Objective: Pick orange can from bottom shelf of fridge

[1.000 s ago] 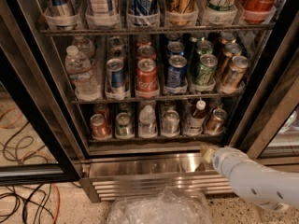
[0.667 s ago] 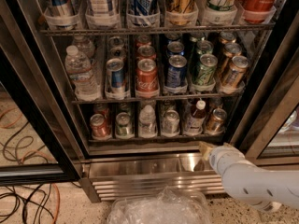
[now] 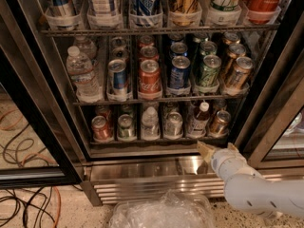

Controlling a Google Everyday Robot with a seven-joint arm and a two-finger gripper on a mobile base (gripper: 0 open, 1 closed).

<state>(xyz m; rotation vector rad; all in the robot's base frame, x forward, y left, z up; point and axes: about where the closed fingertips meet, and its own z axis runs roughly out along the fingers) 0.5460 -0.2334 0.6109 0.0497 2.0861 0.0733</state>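
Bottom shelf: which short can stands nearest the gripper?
The orange can, coppery-sided, at the right end of the bottom shelf; the gripper sits just below it. The red can stands far left.

Speckled floor [image 3: 71, 217], cables [image 3: 21, 208], clear plastic [image 3: 161, 213], jaws above
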